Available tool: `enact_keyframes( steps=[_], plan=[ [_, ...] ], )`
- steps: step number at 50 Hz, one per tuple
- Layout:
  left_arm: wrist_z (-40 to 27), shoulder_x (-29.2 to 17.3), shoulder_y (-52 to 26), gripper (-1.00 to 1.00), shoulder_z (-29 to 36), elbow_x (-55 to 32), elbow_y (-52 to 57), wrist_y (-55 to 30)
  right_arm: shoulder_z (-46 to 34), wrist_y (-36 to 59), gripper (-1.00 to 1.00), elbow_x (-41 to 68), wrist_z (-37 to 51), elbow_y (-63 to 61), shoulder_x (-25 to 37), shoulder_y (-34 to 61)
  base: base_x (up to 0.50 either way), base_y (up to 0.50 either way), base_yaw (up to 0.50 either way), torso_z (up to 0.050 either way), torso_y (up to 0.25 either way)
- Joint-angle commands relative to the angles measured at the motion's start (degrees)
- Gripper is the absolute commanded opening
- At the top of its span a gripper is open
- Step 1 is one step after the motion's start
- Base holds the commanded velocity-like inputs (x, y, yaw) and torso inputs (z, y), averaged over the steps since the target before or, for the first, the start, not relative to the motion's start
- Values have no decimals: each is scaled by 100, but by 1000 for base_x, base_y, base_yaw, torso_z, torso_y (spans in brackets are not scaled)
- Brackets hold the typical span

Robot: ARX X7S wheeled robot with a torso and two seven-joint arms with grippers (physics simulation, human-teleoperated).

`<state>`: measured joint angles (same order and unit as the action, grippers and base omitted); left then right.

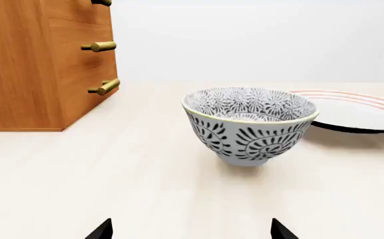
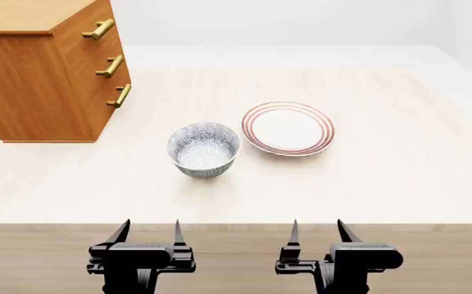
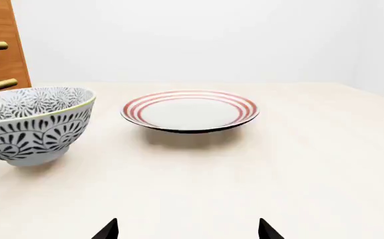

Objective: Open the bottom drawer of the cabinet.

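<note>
In the head view, the boxy orange-brown wood-grain cabinet (image 2: 44, 73) is seen at the far left of the pale wooden worktop (image 2: 382, 177), with three brass bar handles stacked down its front face. The bottom drawer (image 2: 111, 107) is the lowest of the three, marked by its brass bar handle (image 2: 121, 95), and its front is seen flush with the cabinet face (no gap is visible). A white bowl patterned with black spirals (image 2: 204, 149) is placed near the middle of the worktop, and a white plate ringed with red stripes (image 2: 288, 128) is set just beside it, to the right and slightly farther back. The left gripper (image 2: 148, 229) and the right gripper (image 2: 316, 228) are held at the near edge of the worktop, well apart from the cabinet, each with its black fingers spread and nothing between them.

In the left wrist view, the cabinet (image 1: 26, 64) is shown with its side facing the camera, the handles projecting from its front; the lowest handle (image 1: 105, 87) belongs to the bottom drawer (image 1: 88, 94). The patterned bowl (image 1: 249, 124) is seen ahead, with the striped plate (image 1: 358, 110) behind it. Two dark fingertips (image 1: 100, 230) are parted at the frame's edge.

In the right wrist view, the bowl (image 3: 32, 124) and the plate (image 3: 189, 110) are seen side by side, apart. A strip of the cabinet (image 3: 2, 55) is visible at the edge. The dark fingertips (image 3: 106, 230) are likewise parted.
</note>
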<state>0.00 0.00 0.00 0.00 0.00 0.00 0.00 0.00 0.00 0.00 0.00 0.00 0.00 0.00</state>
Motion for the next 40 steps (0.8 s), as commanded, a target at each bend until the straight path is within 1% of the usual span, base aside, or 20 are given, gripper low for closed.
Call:
enact_keyframes(
  steps=[1, 8, 9, 14, 15, 28, 29, 40],
  plan=[
    [-108, -98, 6, 100, 131, -38, -6, 20, -99, -60, 100, 132, 78, 5, 94, -34, 0, 0, 0, 0, 0],
    [-294, -226, -82, 100, 229, -141, -81, -13, -189, -210, 100, 406, 171, 70, 216, -65, 0, 0, 0, 0, 0],
    [-331, -235, -85, 100, 256, -115, -119, 33, -192, -205, 100, 280, 320, 142, 226, -31, 0, 0, 0, 0, 0],
    [-385, -296, -69, 100, 336, -161, -154, 43, -247, -213, 100, 357, 398, 137, 274, -33, 0, 0, 0, 0, 0],
    [-394, -306, -64, 100, 354, -167, -145, 44, -291, -172, 100, 214, 502, 118, 293, -17, 0, 0, 0, 0, 0],
    [-523, -408, -119, 100, 457, -299, -200, 43, -449, -157, 100, 401, 528, 111, 414, -26, 0, 475, 0, 0, 0],
    [-528, -413, -126, 100, 466, -311, -209, 36, -438, -248, 100, 561, 419, 106, 418, -47, 0, 410, 0, 0, 0],
    [-619, -488, -136, 100, 539, -386, -151, -41, -530, -66, 100, 550, 581, 18, 499, -32, 0, 0, 0, 0, 0]
  ],
)
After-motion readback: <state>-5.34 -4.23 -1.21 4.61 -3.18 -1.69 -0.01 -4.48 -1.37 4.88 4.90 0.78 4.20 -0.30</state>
